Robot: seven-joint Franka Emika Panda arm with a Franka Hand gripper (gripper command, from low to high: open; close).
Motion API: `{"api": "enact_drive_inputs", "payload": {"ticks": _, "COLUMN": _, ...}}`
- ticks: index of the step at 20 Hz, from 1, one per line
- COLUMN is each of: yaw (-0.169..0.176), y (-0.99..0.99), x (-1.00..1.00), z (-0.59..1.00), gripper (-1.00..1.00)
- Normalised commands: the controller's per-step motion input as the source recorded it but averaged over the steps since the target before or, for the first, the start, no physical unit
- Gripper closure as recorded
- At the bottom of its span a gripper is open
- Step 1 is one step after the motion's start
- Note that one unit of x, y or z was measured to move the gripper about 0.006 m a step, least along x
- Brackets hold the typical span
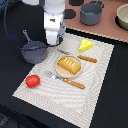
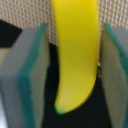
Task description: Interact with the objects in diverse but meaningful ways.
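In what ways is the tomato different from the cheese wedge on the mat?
Colour: the tomato is red, while the cheese is yellow. Shape: the tomato is round, the cheese an angular wedge. Place: the tomato lies near the mat's corner at the exterior view's left, close to the fork's tines; the cheese lies by the far edge, beyond the knife. Both are small toy foods lying free on the mat, off the plate.
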Motion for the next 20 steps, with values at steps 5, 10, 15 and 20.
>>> {"api": "enact_drive_inputs", "payload": {"ticks": 5, "yaw": 0.045, "y": 0.16, "x": -0.11, "z": 0.5, "gripper": -1.0}}
{"api": "enact_drive_inputs", "payload": {"ticks": 10, "yaw": 0.009, "y": 0.07, "x": 0.04, "z": 1.0, "gripper": -1.0}}
{"api": "enact_drive_inputs", "payload": {"ticks": 15, "yaw": -0.001, "y": 0.0, "x": 0.58, "z": 0.9, "gripper": -1.0}}
{"api": "enact_drive_inputs", "payload": {"ticks": 20, "yaw": 0.0, "y": -0.01, "x": 0.92, "z": 0.55, "gripper": -1.0}}
